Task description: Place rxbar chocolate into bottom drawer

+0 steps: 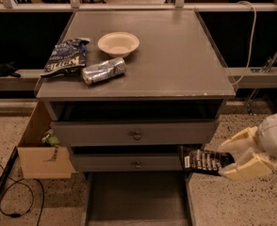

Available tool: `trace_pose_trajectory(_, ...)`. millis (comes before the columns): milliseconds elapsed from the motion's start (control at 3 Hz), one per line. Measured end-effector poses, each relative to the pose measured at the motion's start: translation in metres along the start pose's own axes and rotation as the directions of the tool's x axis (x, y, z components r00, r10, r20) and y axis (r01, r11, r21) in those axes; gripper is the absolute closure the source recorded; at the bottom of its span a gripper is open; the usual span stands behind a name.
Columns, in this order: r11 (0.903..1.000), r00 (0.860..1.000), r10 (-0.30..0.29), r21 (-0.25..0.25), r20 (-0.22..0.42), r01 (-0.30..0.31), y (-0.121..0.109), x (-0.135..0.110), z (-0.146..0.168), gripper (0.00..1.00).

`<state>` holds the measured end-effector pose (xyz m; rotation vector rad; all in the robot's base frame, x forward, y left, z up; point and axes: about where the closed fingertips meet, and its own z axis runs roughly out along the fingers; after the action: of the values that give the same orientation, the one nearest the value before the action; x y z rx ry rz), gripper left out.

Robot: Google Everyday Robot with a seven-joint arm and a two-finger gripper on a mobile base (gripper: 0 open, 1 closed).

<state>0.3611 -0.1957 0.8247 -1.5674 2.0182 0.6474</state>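
Clearly the end effector [227,160] is clenched on one end of the chocolate bar [202,160], which juts out to its left; the open bottom drawer [138,194] lies below and left; the bar looks light, flat, slightly bendy, its wrapper slick; an end grip suits it.

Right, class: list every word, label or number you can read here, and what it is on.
Dark-blue crinkled chip bag: white lettering, too blurred to read.
Small flat black wrapper held in the hand, low right: white lettering, too blurred.
Crushed silver can: nothing readable.
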Motion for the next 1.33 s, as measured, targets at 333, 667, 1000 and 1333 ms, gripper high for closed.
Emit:
trace_pose_trajectory(333,0.9998,1.0,0.013,0.017,0.017,-0.013,0.01,0.0,0.013,1.0)
trace_pose_trajectory(667,0.998,0.996,0.051,0.033,0.067,-0.054,0.027,0.009,0.045,1.0)
trace_pose_trajectory(1000,0.9924,0.989,0.103,0.057,0.109,-0.109,0.031,0.029,0.082,1.0)
trace_pose_trajectory(1333,0.992,0.988,0.108,0.053,0.107,-0.114,0.027,0.029,0.086,1.0)
